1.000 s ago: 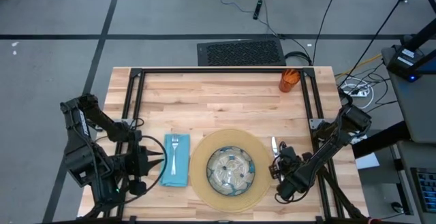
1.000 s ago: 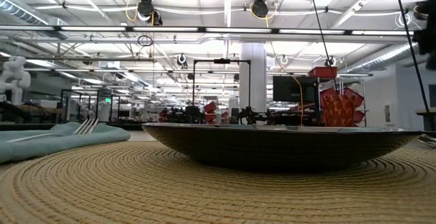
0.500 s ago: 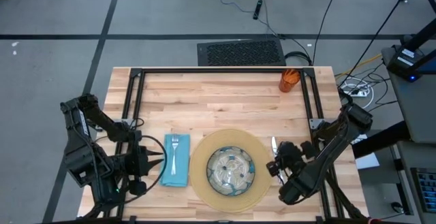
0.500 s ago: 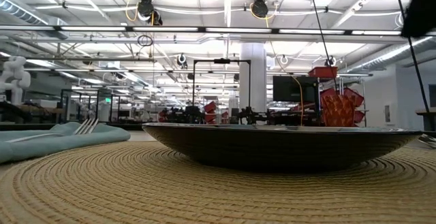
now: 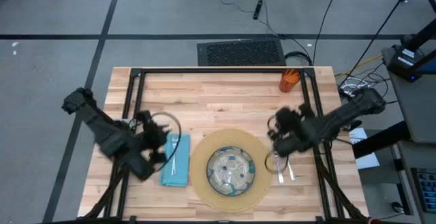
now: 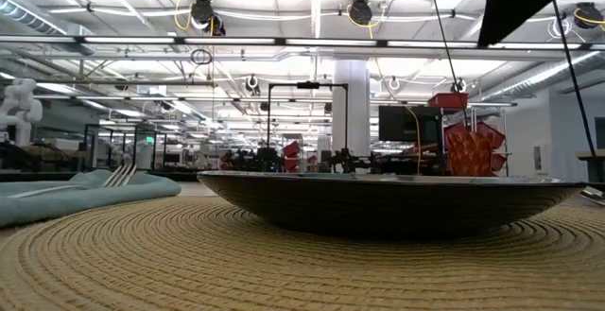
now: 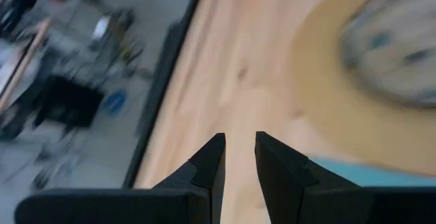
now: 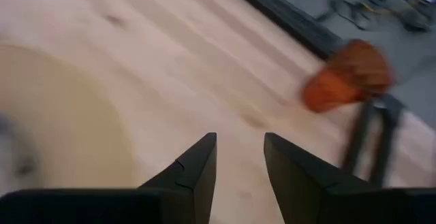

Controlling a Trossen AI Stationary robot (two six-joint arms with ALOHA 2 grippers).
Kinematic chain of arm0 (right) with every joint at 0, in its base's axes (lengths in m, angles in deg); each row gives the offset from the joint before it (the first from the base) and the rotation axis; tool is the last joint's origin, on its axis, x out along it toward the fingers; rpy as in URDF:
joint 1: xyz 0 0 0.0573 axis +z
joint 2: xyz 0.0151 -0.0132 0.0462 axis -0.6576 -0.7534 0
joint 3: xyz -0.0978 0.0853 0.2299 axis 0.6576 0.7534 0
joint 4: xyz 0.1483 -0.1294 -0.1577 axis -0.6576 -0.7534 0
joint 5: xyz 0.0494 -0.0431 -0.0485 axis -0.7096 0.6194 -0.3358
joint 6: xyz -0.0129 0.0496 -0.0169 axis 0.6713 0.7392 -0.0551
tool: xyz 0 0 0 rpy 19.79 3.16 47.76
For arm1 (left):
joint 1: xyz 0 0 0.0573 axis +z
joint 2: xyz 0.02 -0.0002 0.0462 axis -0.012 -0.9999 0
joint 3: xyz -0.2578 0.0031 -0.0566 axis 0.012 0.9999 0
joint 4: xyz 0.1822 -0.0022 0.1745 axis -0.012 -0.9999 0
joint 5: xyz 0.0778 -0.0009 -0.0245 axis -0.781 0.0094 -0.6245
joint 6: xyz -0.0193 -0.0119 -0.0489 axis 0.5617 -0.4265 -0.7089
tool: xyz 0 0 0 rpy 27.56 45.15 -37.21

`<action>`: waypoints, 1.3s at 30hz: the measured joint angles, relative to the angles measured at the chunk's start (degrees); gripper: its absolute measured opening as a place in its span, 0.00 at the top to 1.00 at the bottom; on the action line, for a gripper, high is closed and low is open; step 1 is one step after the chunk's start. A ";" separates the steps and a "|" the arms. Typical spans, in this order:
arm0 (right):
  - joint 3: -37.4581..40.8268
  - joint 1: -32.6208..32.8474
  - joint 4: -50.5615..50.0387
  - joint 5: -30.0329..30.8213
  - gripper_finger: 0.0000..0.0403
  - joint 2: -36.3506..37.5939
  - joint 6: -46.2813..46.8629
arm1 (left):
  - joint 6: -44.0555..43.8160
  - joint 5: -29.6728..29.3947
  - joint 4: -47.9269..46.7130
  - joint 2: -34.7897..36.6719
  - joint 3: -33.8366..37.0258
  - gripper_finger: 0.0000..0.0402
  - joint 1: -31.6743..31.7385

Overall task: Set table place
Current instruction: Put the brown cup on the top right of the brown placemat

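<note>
The round tan mat lies near the table's near edge, and the patterned glass bowl stands on it. Left of the mat is the teal napkin, with the fork lying on it. A knife and a spoon lie on the wood right of the mat. The orange cup stands at the far right. My left gripper hovers open over the napkin's far left corner. My right gripper hovers open above the table, beyond the knife and spoon. Both wrist views, left gripper and right gripper, show nothing between the fingers.
Black frame rails run along the table's far side and down both sides. The wood between the mat and the far rail is bare. A dark mat lies on the floor behind the table.
My left gripper has swung from the napkin's left edge toward its far left corner and has sunk a little. My right gripper has risen from beside the mat, gone toward the far edge and turned. The knife and spoon now show on the wood where it was.
</note>
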 joint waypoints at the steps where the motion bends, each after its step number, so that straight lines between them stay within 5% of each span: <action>1: 1.24 -2.40 -0.17 -0.41 0.71 1.68 -2.05 | 0.01 0.34 0.21 1.26 2.64 0.84 2.29; 6: 8.84 -10.92 0.73 -2.28 0.71 8.85 -10.13 | 10.60 3.26 14.41 9.74 15.88 0.84 16.08; 12: 17.75 -22.12 3.96 -3.86 0.71 17.36 -18.53 | 34.40 24.69 44.00 17.35 25.90 0.84 35.36; 18: 20.73 -37.56 16.36 -10.92 0.71 21.26 -38.58 | 43.17 38.24 51.62 15.79 26.73 0.84 48.46; 25: 18.03 -53.63 30.55 -16.93 0.71 18.59 -58.11 | 45.19 44.59 52.04 10.79 26.66 0.84 54.13; 31: 14.47 -65.98 31.82 -21.31 0.71 11.12 -65.45 | 45.67 47.75 51.66 8.08 26.64 0.84 54.09; 39: 6.55 -70.80 30.17 -24.52 0.71 -2.06 -71.59 | 45.46 49.02 49.62 7.72 26.62 0.84 54.09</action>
